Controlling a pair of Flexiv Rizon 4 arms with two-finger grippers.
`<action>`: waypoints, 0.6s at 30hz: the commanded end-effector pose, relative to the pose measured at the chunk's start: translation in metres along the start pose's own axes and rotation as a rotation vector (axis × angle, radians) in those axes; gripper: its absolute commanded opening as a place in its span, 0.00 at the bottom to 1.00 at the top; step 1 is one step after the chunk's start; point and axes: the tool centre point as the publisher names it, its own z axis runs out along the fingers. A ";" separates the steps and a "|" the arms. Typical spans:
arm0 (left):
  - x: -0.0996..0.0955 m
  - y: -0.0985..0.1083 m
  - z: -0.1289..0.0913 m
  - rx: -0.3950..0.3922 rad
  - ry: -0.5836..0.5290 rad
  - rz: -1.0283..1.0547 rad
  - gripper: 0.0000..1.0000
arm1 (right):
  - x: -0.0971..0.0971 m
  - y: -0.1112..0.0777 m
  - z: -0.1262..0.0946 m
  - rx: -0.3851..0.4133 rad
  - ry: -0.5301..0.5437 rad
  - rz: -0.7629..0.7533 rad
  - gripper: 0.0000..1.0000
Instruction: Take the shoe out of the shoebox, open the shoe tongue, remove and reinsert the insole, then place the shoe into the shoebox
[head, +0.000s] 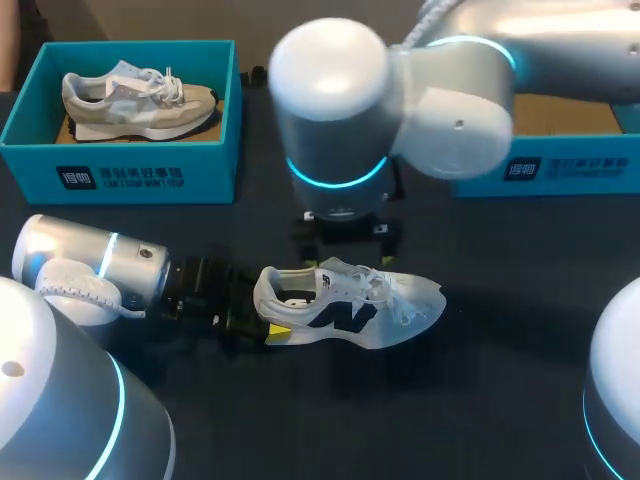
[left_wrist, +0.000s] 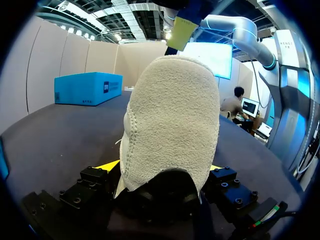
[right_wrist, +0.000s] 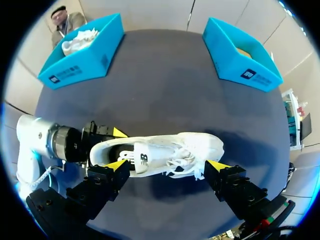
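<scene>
A white shoe (head: 350, 305) with a dark logo lies on its sole in the middle of the dark table, toe pointing right. My left gripper (head: 268, 320) is shut on its heel, one yellow tip on each side. In the left wrist view the heel (left_wrist: 172, 125) fills the space between the fingers (left_wrist: 107, 166). My right gripper (right_wrist: 167, 165) hangs open above the shoe (right_wrist: 160, 152), its tips apart over the shoe's middle and touching nothing. In the head view its wrist (head: 345, 225) sits just behind the shoe. The empty blue shoebox (head: 560, 175) stands at the back right.
A second blue shoebox (head: 120, 170) at the back left holds a beige shoe (head: 140, 100). Both boxes also show in the right wrist view, the filled box (right_wrist: 80, 62) and the empty box (right_wrist: 240, 55). Bare tabletop (head: 480, 400) lies in front of the shoe.
</scene>
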 end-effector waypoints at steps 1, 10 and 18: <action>-0.002 0.001 0.002 -0.002 0.000 -0.001 0.00 | 0.011 -0.001 0.008 0.014 -0.132 0.015 1.00; -0.002 0.001 0.002 -0.002 0.000 -0.001 0.00 | 0.013 -0.005 0.012 0.048 -0.170 0.017 1.00; -0.002 0.001 0.002 -0.002 0.000 -0.001 0.00 | 0.013 -0.007 0.022 0.053 -0.189 0.015 1.00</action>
